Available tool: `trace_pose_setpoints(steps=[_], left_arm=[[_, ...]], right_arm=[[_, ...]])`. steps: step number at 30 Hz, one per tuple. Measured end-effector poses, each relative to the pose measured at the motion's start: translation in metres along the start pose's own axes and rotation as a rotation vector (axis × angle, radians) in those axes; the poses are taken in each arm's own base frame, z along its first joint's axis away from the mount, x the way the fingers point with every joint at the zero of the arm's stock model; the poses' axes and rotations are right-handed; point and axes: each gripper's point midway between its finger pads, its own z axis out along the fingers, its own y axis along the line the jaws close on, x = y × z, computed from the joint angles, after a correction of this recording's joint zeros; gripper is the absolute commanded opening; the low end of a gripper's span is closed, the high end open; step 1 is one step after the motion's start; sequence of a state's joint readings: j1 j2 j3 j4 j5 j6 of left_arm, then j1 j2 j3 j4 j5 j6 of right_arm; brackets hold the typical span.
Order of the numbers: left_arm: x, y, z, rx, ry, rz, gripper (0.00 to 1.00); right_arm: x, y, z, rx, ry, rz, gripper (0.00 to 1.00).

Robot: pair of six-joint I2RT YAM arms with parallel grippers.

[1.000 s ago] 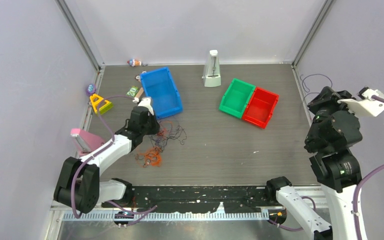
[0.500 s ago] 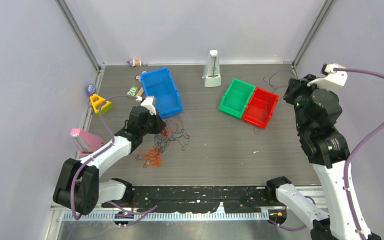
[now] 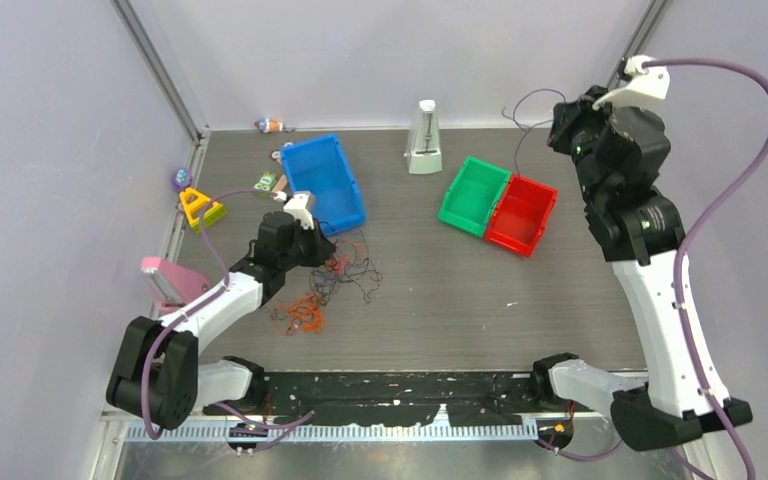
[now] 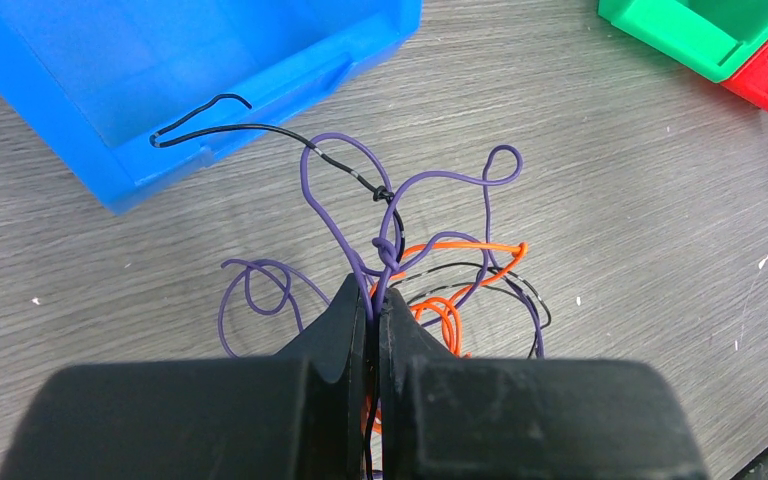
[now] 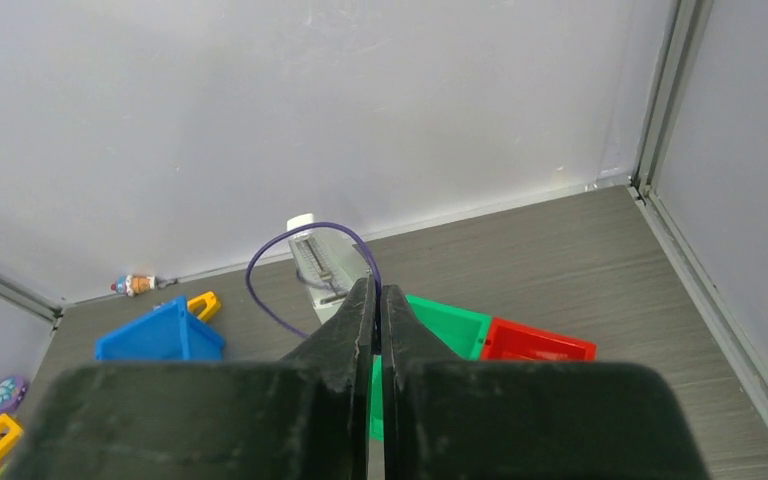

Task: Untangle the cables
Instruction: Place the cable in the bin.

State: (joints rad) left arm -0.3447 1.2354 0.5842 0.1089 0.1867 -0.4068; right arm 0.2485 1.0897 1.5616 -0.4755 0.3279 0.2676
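The cables (image 3: pixel 345 270) lie as a loose tangle of purple, black and orange strands just right of the blue bin's near corner, with an orange clump (image 3: pixel 300 315) closer to me. My left gripper (image 3: pixel 322 252) is low on the tangle's left side. In the left wrist view it (image 4: pixel 373 300) is shut on purple and black strands just below a purple knot (image 4: pixel 385 250). My right gripper (image 3: pixel 557 118) is raised high at the back right, shut on a separate purple cable (image 5: pixel 300 232). That cable loops out from the fingertips and hangs down (image 3: pixel 513 150) beside the red bin.
A blue bin (image 3: pixel 322 183) stands just behind the tangle, and one black strand (image 4: pixel 240 127) reaches up to its rim. A green bin (image 3: pixel 473 195) and a red bin (image 3: pixel 520 213) sit side by side at centre right. A white metronome (image 3: pixel 423 138) stands at the back. Small toys (image 3: pixel 198 207) line the left wall.
The right arm has swung from the right wall toward the back, carrying the purple cable with it. The left gripper has stayed on the tangle, barely shifting.
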Motion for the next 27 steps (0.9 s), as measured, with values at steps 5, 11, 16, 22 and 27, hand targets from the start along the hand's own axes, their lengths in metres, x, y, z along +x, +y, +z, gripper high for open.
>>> trace_pose_setpoints(steps=[5,11,16,22,27], left_arm=[[0.002,-0.001,0.002,0.008,0.008,0.001,0.0],[0.003,-0.002,0.002,0.014,0.012,0.007,0.0],[0.005,-0.002,0.003,0.015,0.019,0.019,0.0],[0.006,-0.003,0.003,0.018,0.022,0.024,0.0],[0.007,-0.003,0.004,0.018,0.023,0.025,0.0]], right_arm=[[-0.015,0.007,0.027,0.023,-0.011,-0.022,0.05],[-0.04,-0.005,0.049,0.095,-0.059,-0.019,0.05],[-0.035,-0.026,0.064,0.157,-0.047,-0.025,0.05],[-0.008,-0.049,0.084,0.212,0.013,-0.035,0.05],[0.02,-0.058,0.103,0.224,0.079,-0.036,0.05]])
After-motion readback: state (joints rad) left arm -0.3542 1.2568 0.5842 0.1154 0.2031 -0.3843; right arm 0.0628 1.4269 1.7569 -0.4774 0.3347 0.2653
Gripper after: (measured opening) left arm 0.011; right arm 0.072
